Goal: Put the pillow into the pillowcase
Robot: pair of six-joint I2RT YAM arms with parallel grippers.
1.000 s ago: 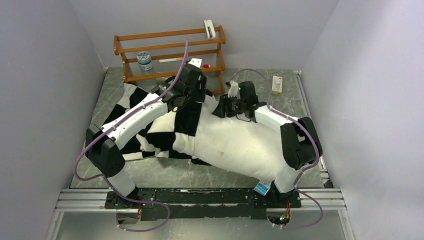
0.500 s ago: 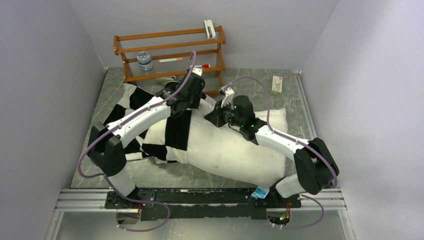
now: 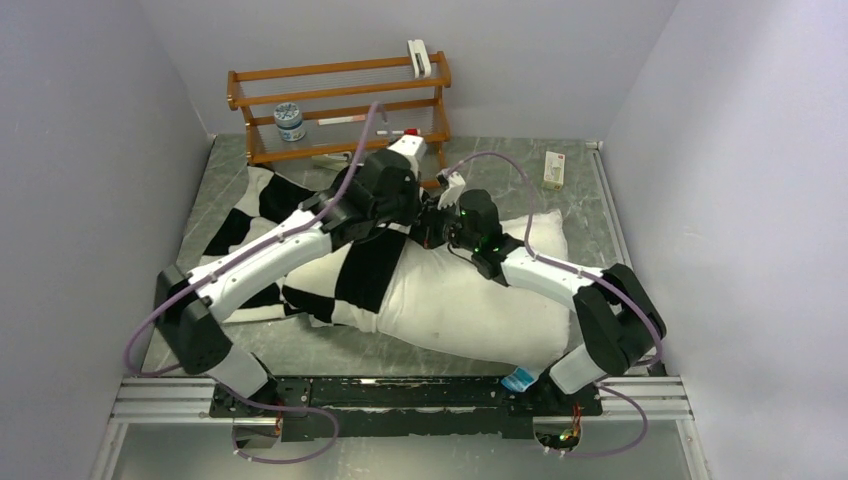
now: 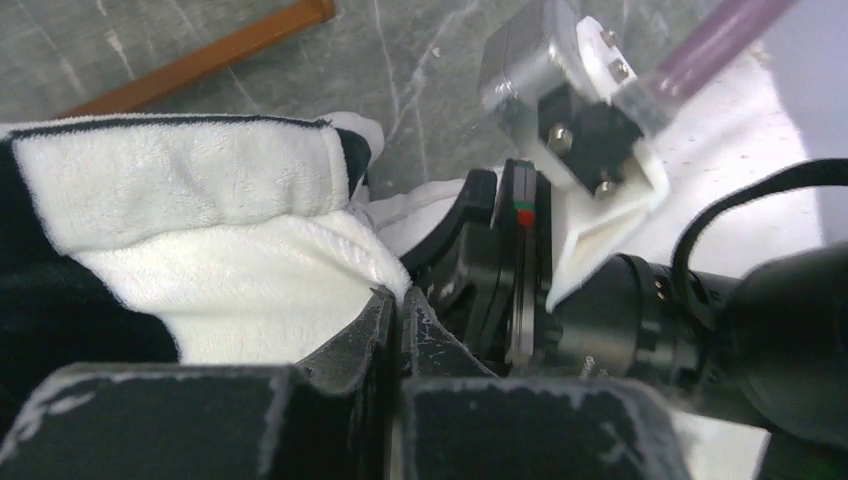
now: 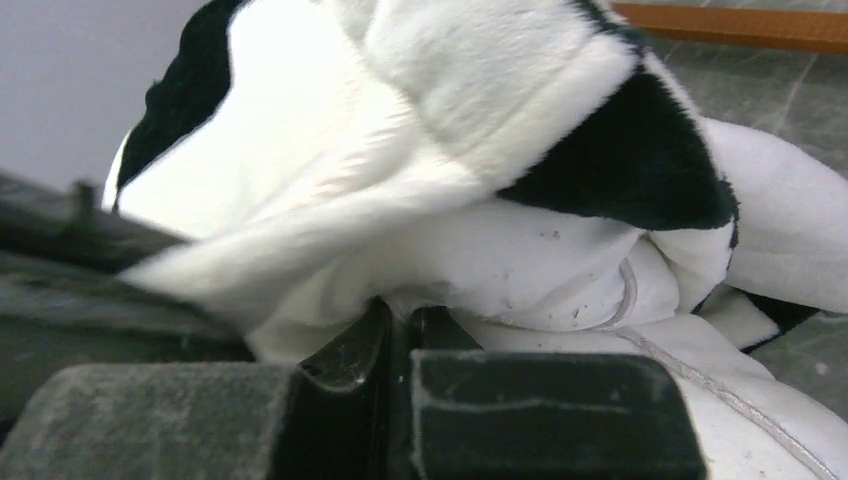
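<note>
From above we see the pillow (image 3: 470, 300) lying across the middle of the table (image 3: 300, 350) toward its near right corner, with its blue tag (image 3: 520, 379) at the near edge. The pillowcase (image 3: 370, 270) covers the pillow's left end and spreads toward the table's far left corner. Both arms meet at the pillow's far edge, in front of the wooden rack (image 3: 340, 72), where the fingers are hidden. The wrist views show them. The left gripper (image 4: 398, 300) has its jaws pressed together, plush white hem touching the tips. The right gripper (image 5: 398, 312) is likewise closed, beneath a bunched black-and-white fold. Both have caught cloth.
</note>
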